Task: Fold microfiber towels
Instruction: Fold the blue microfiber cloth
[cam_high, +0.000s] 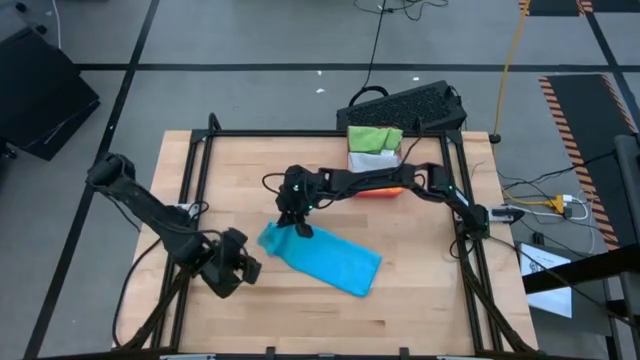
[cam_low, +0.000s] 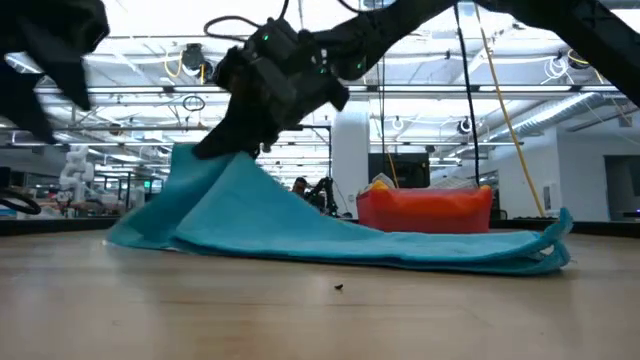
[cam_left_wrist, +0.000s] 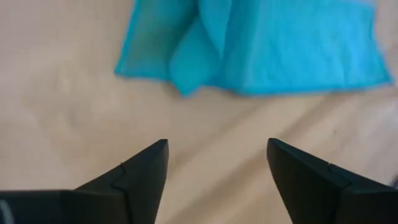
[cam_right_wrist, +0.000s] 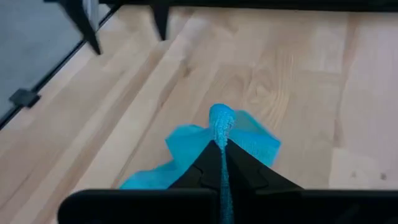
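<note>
A bright blue towel (cam_high: 325, 257) is seen on a pale wood table (cam_high: 420, 300); green and white cloths (cam_high: 374, 140) are stacked over a red tray (cam_low: 425, 209)

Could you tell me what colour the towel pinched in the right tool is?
Bright blue towel; the high view shows it best.

No legible text or labels anywhere.
</note>
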